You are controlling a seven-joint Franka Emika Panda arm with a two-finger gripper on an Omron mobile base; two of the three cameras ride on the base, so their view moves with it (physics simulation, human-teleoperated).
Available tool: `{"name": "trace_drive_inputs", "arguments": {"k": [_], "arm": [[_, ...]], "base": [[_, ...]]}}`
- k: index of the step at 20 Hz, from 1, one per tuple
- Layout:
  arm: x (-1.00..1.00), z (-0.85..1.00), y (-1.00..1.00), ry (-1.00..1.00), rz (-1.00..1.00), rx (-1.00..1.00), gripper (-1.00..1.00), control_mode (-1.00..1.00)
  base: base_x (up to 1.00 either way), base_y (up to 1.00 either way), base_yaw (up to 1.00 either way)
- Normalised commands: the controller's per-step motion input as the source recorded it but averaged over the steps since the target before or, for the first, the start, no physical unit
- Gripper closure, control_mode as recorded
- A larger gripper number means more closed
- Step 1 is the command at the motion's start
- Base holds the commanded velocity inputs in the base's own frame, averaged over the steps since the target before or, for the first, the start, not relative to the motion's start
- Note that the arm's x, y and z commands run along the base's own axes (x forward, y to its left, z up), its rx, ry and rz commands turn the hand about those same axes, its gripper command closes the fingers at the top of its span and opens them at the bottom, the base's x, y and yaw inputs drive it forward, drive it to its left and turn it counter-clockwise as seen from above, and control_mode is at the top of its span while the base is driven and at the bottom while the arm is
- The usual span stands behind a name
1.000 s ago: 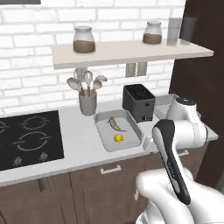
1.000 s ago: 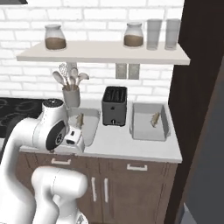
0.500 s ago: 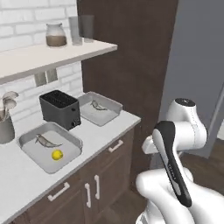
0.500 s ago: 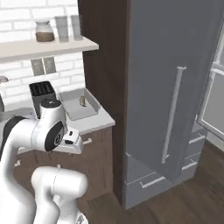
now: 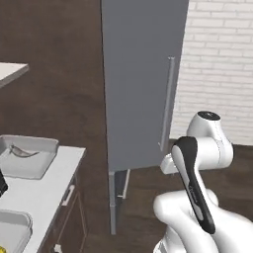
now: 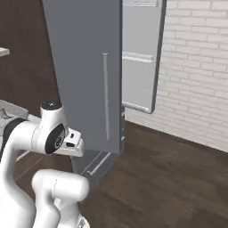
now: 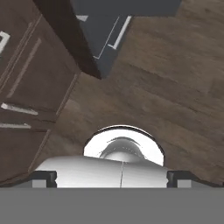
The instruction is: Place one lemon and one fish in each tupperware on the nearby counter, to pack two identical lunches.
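At the left edge of the left base view, one tupperware [image 5: 30,169] rests on the white counter [image 5: 42,195] with a slender fish [image 5: 21,151] inside. A second tupperware [image 5: 14,231] is cut off at the lower left corner, and a sliver of yellow lemon [image 5: 3,250] shows at its bottom. My gripper [image 7: 112,177] points down at the wooden floor, well right of the counter. Its fingertips [image 7: 43,177] stand wide apart, open, with nothing between them. The arm is folded close over the base.
A tall grey fridge [image 5: 143,84] with a vertical bar handle fills the middle ahead. Dark brown cabinets [image 7: 26,87] with silver handles lie left of the hand. Wooden floor [image 6: 169,178] and a white brick wall [image 6: 196,67] are to the right. A black toaster [image 5: 2,185] peeks in at the left.
The whole picture has swung: the camera turned right, so counter, toaster and trays slid to the left edge and the fridge came to the middle. The arm keeps its folded pose, jaws still open.
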Motion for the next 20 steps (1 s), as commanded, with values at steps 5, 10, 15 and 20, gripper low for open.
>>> {"name": "trace_drive_inputs", "arguments": {"k": [5, 10, 15, 20], "arm": [[0.0, 0.0, 0.0, 0.0, 0.0, 0.0, -1.0, 1.0], [0.0, 0.0, 0.0, 0.0, 0.0, 0.0, -1.0, 1.0], [0.0, 0.0, 0.0, 0.0, 0.0, 0.0, -1.0, 1.0], [0.0, 0.0, 0.0, 0.0, 0.0, 0.0, -1.0, 1.0]], "base": [[0.01, -0.46, -0.84], [0.38, -0.74, -0.53], [1.0, -0.5, 0.01], [1.0, 0.1, 0.0]]}}
